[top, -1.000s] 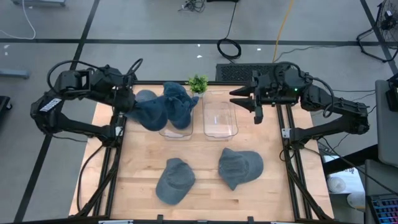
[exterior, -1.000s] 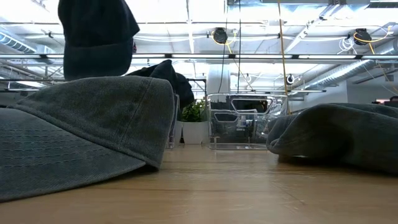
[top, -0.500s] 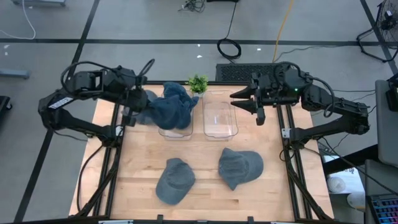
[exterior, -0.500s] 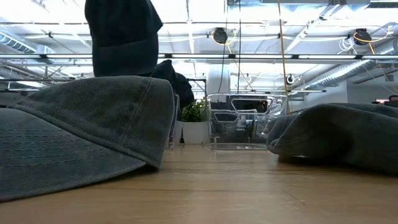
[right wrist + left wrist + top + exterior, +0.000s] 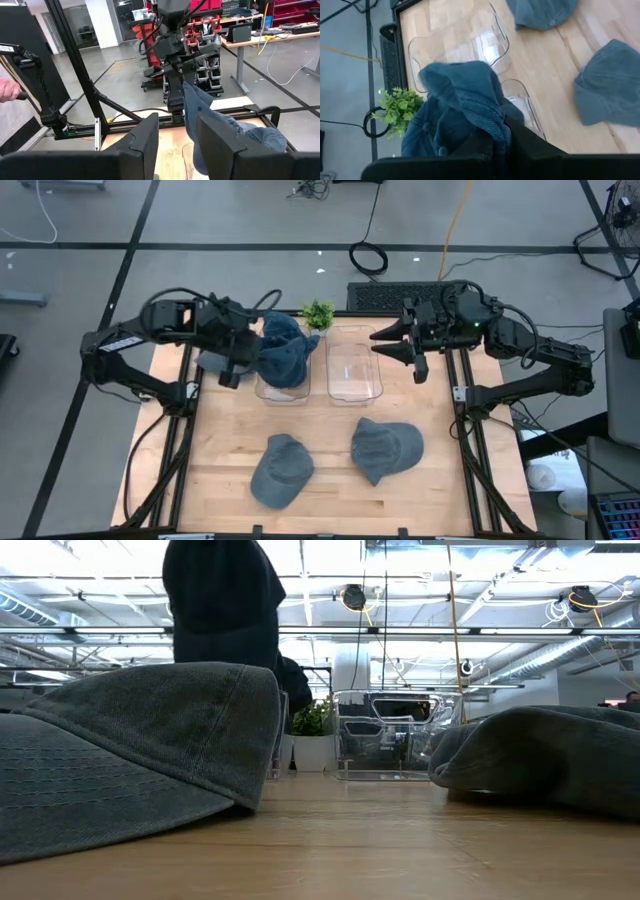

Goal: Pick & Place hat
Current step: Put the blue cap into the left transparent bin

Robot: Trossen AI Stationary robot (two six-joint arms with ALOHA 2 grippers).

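We judge one hat (image 5: 285, 350) binned; our left gripper (image 5: 232, 358), clamped on another hat (image 5: 215, 361), hangs beside it, right gripper (image 5: 412, 352) parted and empty, three hats (image 5: 281, 470) remaining

A light wooden table (image 5: 225, 442) is seen, w/ black rails along left & right edges. Two clear bins are set side by side near the far edge: left bin (image 5: 283, 384), right bin (image 5: 353, 368). A small potted plant (image 5: 318, 314) is placed at the far edge, between them. Two blue-grey hats are laid nearer the front edge: one (image 5: 280, 470) front-centre, the other (image 5: 386, 448) to its right, apart.
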